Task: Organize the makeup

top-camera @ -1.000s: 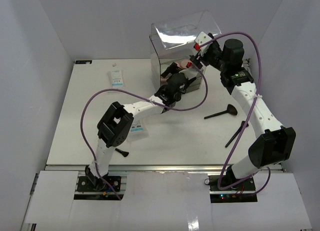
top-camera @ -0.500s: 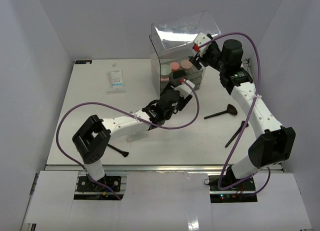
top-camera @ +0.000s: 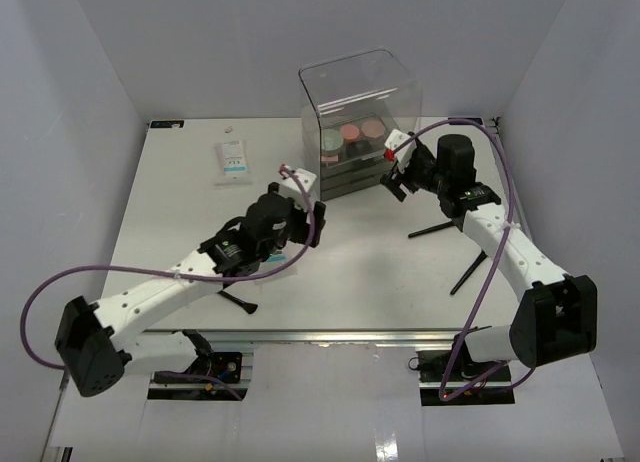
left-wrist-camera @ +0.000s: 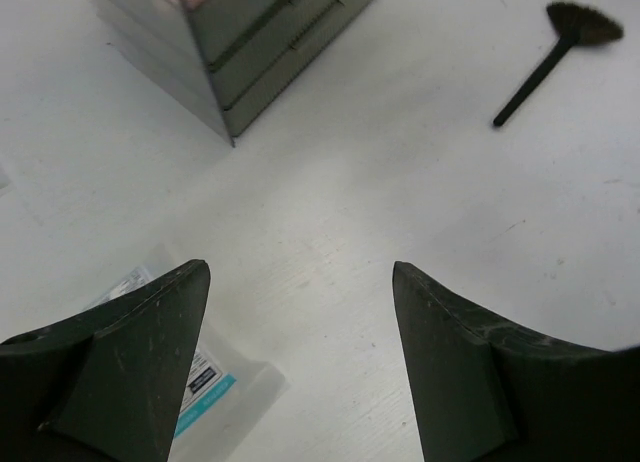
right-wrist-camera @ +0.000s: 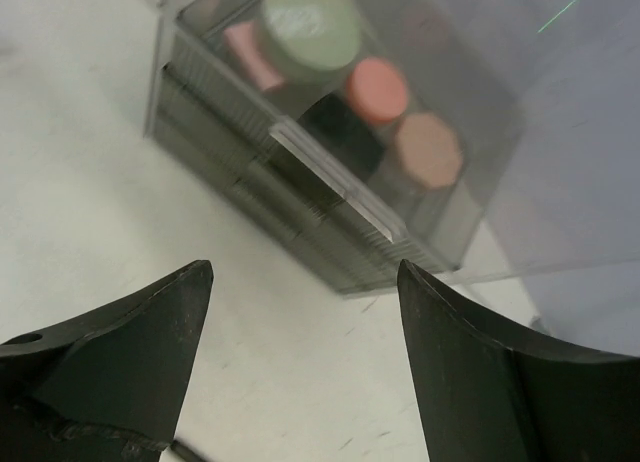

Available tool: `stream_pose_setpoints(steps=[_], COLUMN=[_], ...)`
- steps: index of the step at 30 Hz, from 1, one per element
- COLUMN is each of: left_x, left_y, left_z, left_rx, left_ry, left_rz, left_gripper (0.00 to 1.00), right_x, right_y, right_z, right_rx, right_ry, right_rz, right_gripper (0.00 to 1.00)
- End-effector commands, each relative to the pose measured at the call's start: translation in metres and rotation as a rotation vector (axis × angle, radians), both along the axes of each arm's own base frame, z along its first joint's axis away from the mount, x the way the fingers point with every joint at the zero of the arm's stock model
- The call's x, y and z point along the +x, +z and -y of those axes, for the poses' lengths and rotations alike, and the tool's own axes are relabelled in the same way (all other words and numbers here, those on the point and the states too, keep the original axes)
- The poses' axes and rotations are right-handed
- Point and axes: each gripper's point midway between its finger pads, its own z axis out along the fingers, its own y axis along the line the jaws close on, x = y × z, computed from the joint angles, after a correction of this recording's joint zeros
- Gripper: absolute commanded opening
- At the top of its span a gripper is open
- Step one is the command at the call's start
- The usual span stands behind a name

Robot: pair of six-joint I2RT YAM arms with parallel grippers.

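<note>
The makeup compacts sit in the top tray of the clear box [top-camera: 360,92], whose lid is down: a green one [right-wrist-camera: 310,17], a coral one [right-wrist-camera: 377,87], a beige faceted one [right-wrist-camera: 430,147], a black one [right-wrist-camera: 340,132] and a pink pad [right-wrist-camera: 250,57]. My right gripper [top-camera: 392,170] is open and empty just right of the box's drawers [right-wrist-camera: 300,222]. My left gripper [top-camera: 310,200] is open and empty over the table in front of the box. A white sachet [left-wrist-camera: 215,377] lies beside its left finger. A fan brush [top-camera: 440,225] lies to the right and also shows in the left wrist view [left-wrist-camera: 560,47].
A second white sachet [top-camera: 234,159] lies at the far left. A thin black brush [top-camera: 472,265] lies by the right arm. A short black brush [top-camera: 235,301] lies near the front edge under the left arm. White walls enclose the table.
The box's lid has come down shut. My right gripper has dropped from the lid to the drawer side. My left arm has pulled back from the box toward the near left.
</note>
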Motion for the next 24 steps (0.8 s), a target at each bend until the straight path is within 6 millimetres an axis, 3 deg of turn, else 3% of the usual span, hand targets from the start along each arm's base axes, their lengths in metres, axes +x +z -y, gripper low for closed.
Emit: stream_pose_setpoints(steps=[1, 4, 9, 11, 13, 14, 16, 18, 20, 24], left_x=[-0.001, 0.005, 0.013, 0.015, 0.015, 0.016, 0.016, 0.017, 0.017, 0.017], left_y=[0.022, 0.031, 0.023, 0.01, 0.003, 0.003, 0.007, 0.007, 0.008, 0.01], left_z=[-0.042, -0.066, -0.087, -0.094, -0.098, -0.1, -0.104, -0.109, -0.111, -0.114], left_rx=[-0.165, -0.244, -0.267, -0.252, -0.252, -0.253, -0.255, -0.251, -0.251, -0.249], left_ry=[0.069, 0.084, 0.086, 0.108, 0.115, 0.124, 0.134, 0.156, 0.166, 0.176], left_rz=[-0.05, -0.063, -0.09, -0.101, -0.112, -0.11, -0.094, -0.083, -0.074, -0.058], left_gripper=[0.86, 0.88, 0.91, 0.92, 0.93, 0.93, 0.93, 0.94, 0.94, 0.94], right_x=[-0.028, -0.042, -0.046, -0.037, -0.014, -0.006, 0.006, 0.021, 0.032, 0.053], right_y=[-0.031, -0.055, -0.066, -0.067, -0.068, -0.08, -0.081, -0.077, -0.092, -0.098], right_z=[0.002, 0.0, -0.015, -0.014, -0.008, -0.008, -0.01, -0.01, -0.011, -0.016], right_rx=[0.009, 0.057, 0.282, 0.381, 0.538, 0.591, 0.749, 0.864, 0.926, 1.018], right_ry=[0.037, 0.046, 0.066, 0.019, -0.113, -0.155, -0.209, -0.206, -0.234, -0.234], right_rz=[-0.077, -0.178, -0.396, -0.471, -0.595, -0.669, -0.819, -0.866, -0.935, -0.989], right_gripper=[0.82, 0.82, 0.82, 0.82, 0.82, 0.81, 0.8, 0.77, 0.75, 0.72])
